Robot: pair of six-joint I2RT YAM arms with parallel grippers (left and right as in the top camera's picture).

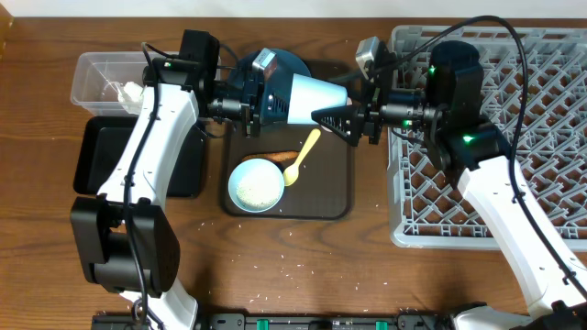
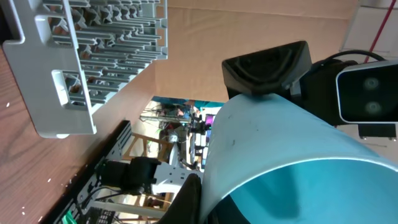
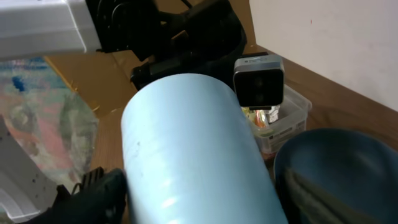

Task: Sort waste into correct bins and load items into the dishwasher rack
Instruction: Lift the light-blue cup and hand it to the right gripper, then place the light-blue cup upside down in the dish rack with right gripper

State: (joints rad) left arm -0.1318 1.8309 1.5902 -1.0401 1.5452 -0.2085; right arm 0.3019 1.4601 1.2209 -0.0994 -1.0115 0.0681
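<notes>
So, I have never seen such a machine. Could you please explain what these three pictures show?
Two white robot arms stand at a wooden table. One picture looks down from above; the other two come from cameras on the wrists. The left gripper is shut on a light blue plastic cup, held sideways in the air; the right gripper meets its other end, but whether it grips I cannot tell. Below lies a dark brown tray with a light blue bowl and a yellow plastic spoon. A large grey lattice rack stands on the right.
</notes>
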